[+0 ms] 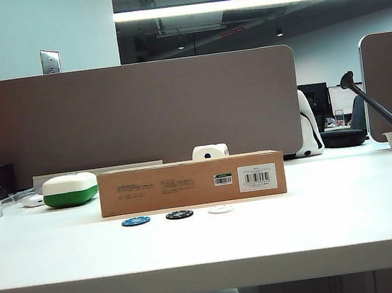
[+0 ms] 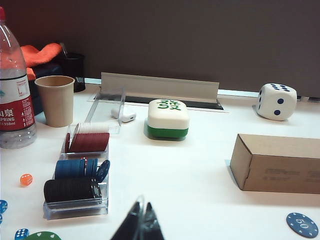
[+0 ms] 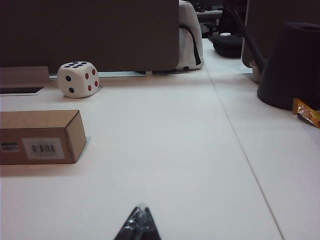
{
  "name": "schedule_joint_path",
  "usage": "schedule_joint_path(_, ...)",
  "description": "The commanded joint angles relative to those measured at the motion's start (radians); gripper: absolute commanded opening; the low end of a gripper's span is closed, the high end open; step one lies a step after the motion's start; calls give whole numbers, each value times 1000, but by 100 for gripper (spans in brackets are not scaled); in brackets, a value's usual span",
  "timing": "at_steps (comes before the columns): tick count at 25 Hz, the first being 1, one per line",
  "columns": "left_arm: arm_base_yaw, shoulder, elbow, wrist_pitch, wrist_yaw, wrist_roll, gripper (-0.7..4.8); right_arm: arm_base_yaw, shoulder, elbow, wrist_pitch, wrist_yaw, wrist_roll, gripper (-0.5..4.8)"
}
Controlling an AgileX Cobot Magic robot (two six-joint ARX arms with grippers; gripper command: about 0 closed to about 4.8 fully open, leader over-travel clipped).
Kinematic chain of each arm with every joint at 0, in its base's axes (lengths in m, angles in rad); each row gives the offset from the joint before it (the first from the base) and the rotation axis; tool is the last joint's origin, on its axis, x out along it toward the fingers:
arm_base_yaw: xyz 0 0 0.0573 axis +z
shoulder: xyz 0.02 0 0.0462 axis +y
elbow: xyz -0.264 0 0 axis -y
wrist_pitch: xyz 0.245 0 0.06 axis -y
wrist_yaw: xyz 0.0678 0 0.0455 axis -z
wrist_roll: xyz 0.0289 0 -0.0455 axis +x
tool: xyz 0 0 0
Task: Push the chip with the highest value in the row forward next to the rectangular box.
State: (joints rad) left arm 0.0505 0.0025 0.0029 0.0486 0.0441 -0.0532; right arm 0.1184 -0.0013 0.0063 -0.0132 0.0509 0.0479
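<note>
Exterior view: black chip (image 1: 179,215) lies mid-row on the white table (image 1: 333,215), btwn blue chip (image 1: 136,222) and white chip (image 1: 220,209), just in front of the brown box (image 1: 192,183); no arms visible.
Left wrist view: left gripper (image 2: 141,223) above table, tips together, near chip tray (image 2: 75,207).
Right wrist view: right gripper (image 3: 139,226) tips together over bare table, box end and die (image 3: 78,79) beyond.

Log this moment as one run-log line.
black poker chip: mid-row, unpushed, short of brown cardboard box | left gripper: shut, off chips | right gripper: shut, off chips
</note>
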Motion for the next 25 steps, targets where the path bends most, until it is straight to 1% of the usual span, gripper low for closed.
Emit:
schedule_joint_path(1, 0, 0, 5, 10, 4, 4, -5, 0, 0, -5, 14, -2, 4, -5)
schedule_joint_path(11, -1, 0, 5, -76, 4, 4, -5, 0, 0, -5, 14, -2, 4, -5)
schedule_joint_path(15, -2, 0, 17, -76, 4, 4, -5, 0, 0, -5, 19, -2, 4, -5)
schedule_joint_path(21, -3, 0, 84, -66, 5, 4, -5, 4, 0, -5, 17, -6, 6, -5)
schedule_joint_path(25, -34, 1, 85, -55, 1, 4, -5, 4, 0, -5, 4, -7, 62, -5)
